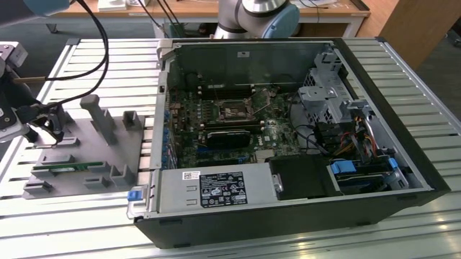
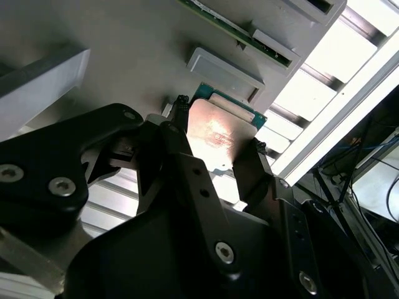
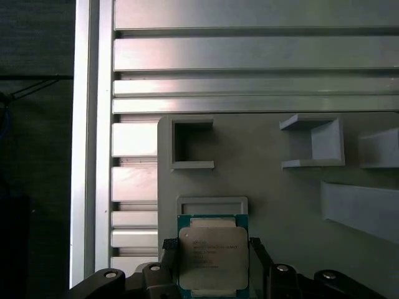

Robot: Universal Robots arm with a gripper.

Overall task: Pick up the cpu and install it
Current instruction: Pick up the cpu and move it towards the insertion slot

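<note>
The end effector [image 2: 218, 132] is clamped on the cpu [image 3: 213, 256] by two opposite edges, over the grey tray [image 3: 274, 193].

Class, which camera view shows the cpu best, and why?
The first wrist view: the cpu faces the camera squarely, silver top and green edge plain. In the second wrist view the cpu lies slanted, glare-washed, partly behind the pincer.

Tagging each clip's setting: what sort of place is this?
Probably a robotics lab bench for computer assembly: open computer case, slotted metal table, grey parts holder, robot arm.
</note>
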